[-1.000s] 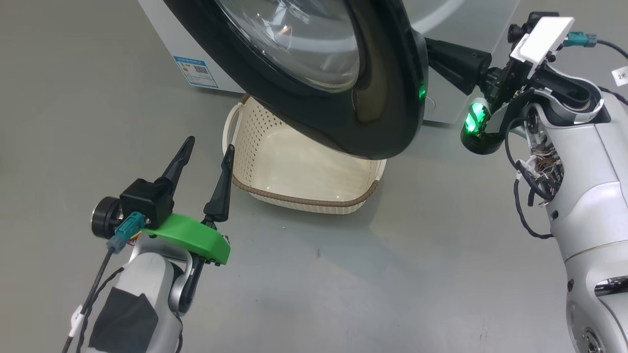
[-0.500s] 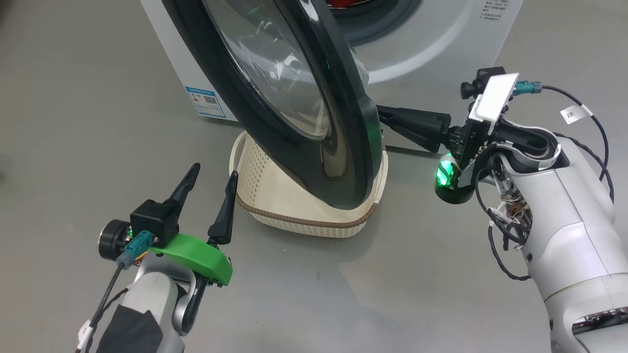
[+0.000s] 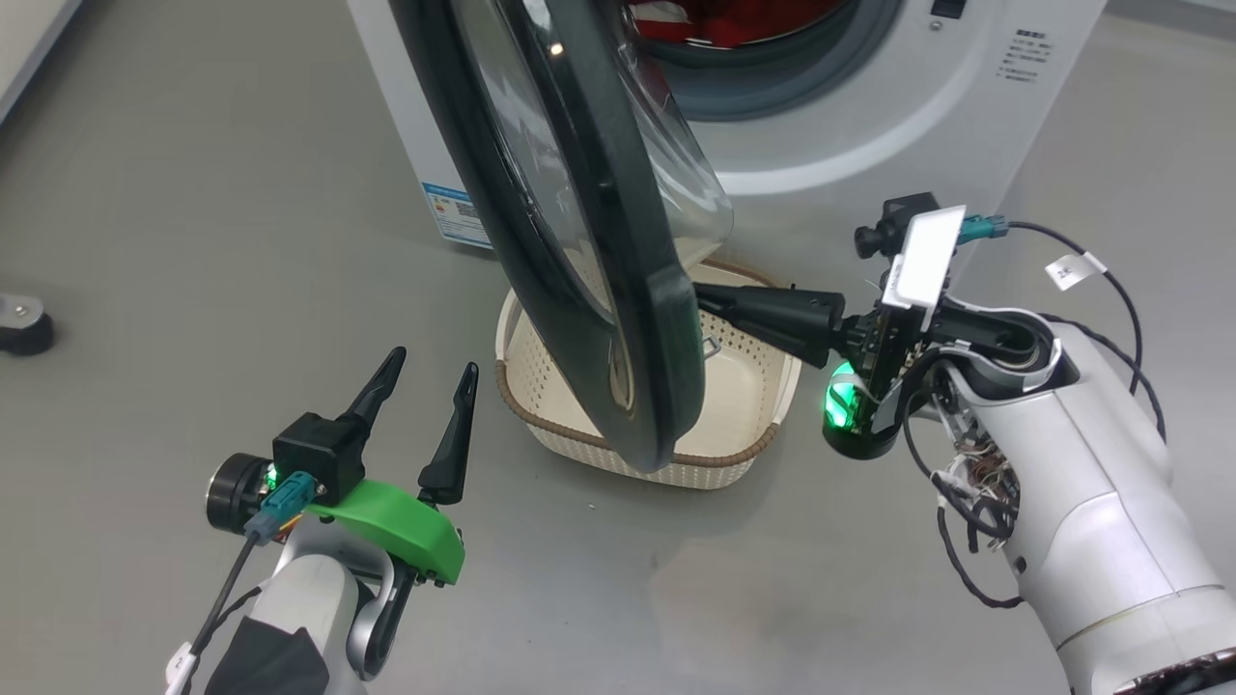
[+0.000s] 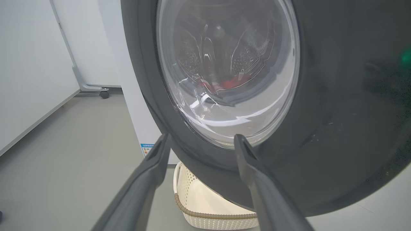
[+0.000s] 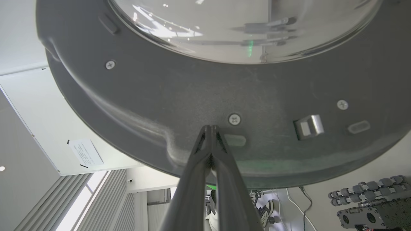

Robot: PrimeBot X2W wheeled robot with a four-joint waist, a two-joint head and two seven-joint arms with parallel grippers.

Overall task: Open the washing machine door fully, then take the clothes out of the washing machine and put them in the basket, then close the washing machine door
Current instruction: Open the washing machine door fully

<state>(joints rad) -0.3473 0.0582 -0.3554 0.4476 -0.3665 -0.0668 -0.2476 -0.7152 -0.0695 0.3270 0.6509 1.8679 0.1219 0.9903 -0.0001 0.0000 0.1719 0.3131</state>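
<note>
White sheet-metal washing machine (image 3: pixel 869 145) stands on the grey floor (image 3: pixel 193 241), drum mouth facing the robot. The washing machine door (image 3: pixel 589 270) hangs partly open, seen nearly edge-on from the head, its lower rim over the basket (image 3: pixel 744 463). The basket sits on the floor just in front of the machine. The clothes (image 3: pixel 734 19), red, lie in the drum and also show through the door glass in the left wrist view. The right gripper (image 3: pixel 705 297) has its fingers pressed together on nothing, tips at the door's inner face just beside a screw (image 5: pixel 234 119); contact cannot be told. The left gripper (image 3: pixel 435 362) has its fingers spread wide, empty, on the door's outer side, near the basket's left wall.
</note>
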